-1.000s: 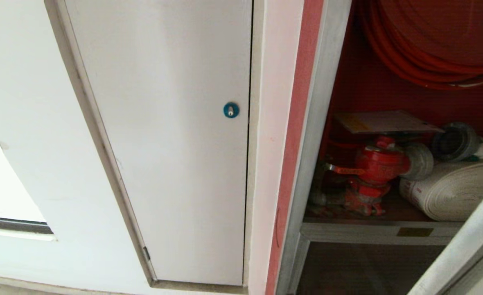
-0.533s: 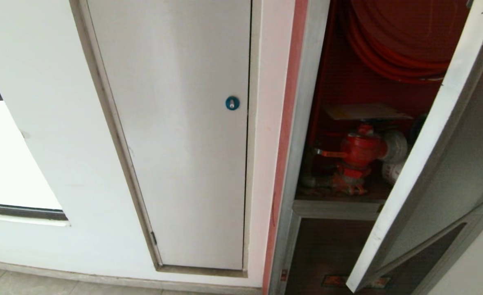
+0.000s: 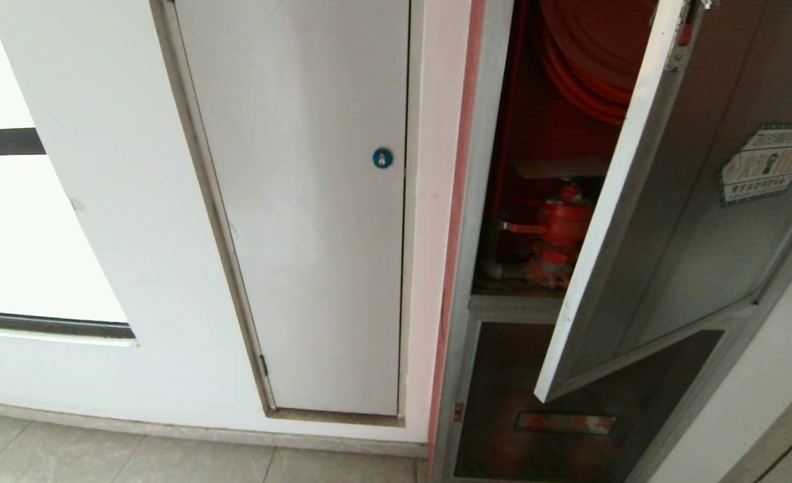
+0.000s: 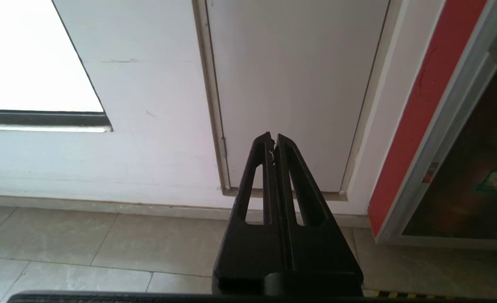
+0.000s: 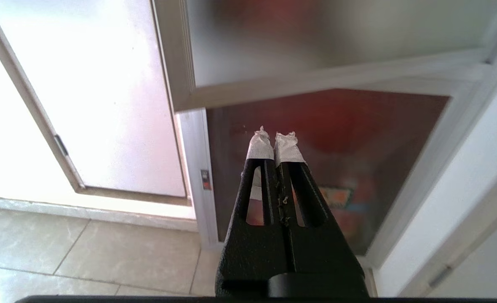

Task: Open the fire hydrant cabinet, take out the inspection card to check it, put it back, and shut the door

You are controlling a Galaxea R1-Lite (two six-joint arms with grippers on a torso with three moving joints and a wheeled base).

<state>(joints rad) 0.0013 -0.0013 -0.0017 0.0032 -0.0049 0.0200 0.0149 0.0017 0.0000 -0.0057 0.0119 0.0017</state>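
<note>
Standing ajar, door (image 5: 316, 42) above pinched right end effector (image 5: 275, 141)

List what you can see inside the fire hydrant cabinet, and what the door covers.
Inside the cabinet: red hose reel, red valve, and a flat card above it. The half-open door covers everything further right.

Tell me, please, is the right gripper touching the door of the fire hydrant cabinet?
Apart. In the right wrist view the right gripper hangs shut and empty, its taped tips ending short of the door, whose lower frame edge passes farther off behind them.
</note>
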